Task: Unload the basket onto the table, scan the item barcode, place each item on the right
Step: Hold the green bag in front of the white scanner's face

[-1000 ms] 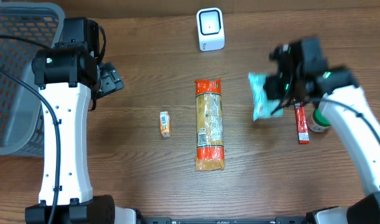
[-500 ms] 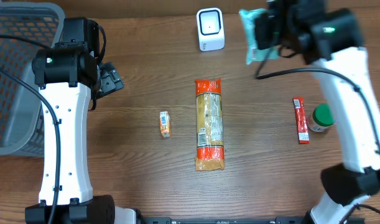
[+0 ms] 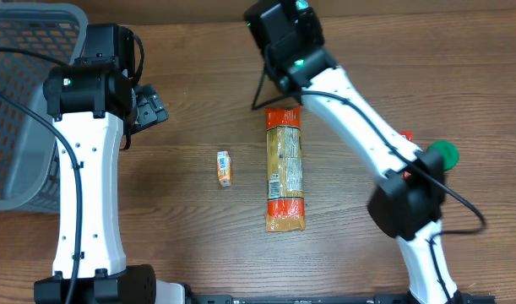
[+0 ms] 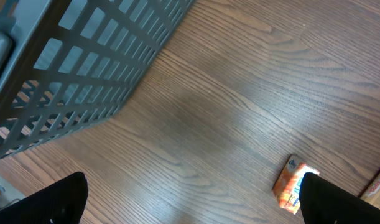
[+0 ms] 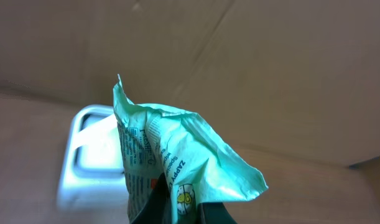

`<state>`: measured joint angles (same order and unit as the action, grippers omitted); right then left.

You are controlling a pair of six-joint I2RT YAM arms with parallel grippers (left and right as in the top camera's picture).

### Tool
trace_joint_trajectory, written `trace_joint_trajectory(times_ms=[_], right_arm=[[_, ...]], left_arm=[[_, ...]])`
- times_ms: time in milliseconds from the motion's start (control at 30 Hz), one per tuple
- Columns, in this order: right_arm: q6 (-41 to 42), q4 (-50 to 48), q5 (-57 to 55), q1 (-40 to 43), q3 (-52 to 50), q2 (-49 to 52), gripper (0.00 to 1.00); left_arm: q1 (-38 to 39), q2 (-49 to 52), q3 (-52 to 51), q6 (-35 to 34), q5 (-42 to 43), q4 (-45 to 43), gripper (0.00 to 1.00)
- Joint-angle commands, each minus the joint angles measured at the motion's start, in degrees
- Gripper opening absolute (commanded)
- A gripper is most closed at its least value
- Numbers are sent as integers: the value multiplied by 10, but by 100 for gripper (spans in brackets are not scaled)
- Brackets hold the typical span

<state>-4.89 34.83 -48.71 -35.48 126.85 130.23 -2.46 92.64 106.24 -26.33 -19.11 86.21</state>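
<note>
Left gripper (image 4: 193, 190): jaws spread wide with nothing between them, hanging above bare desk (image 3: 181, 236) close to the grey basket (image 3: 21, 93).
Right gripper (image 5: 177, 210): pinched closed on the lower edge of the teal packet (image 5: 158, 146).
Teal packet: held up off the desk, crumpled, with printed text facing the wrist camera, just in front of the white scanner (image 5: 93, 155). From overhead the right arm (image 3: 350, 101) covers both.
Desk items: a long pasta bag (image 3: 285, 169) lies in the middle, with a small orange carton (image 3: 225, 168) to its left. A red stick (image 3: 407, 135) and a green-capped bottle (image 3: 444, 153) are partly hidden behind the right arm.
</note>
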Motion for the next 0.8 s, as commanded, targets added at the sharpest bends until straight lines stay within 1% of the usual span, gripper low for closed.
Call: trace_joint_trajectory(times_ms=[0,67,167,367,567,700,767], right_arm=[[-75,-76,-150,-7,14,46,4],[-120,-141,-176,-9,14,72,4],[-176,-225,-181,-9,14,104,4],[-197,-354,-180,-9,14,146,4],[-190,-438,-147,-9,14,150,4],[-193,-452,-102,-9,14,150,4],[-202,-456,-97,-9,14,154,4]], left_arm=[[-2,3,3,10,-7,1,100],[-2,3,3,10,-7,1,99],[-2,4,3,10,-7,1,100],[-2,4,3,10,-7,1,100],[-2,3,3,10,-7,1,100],[-2,3,3,10,-7,1,100],[-2,3,3,10,-7,1,100]])
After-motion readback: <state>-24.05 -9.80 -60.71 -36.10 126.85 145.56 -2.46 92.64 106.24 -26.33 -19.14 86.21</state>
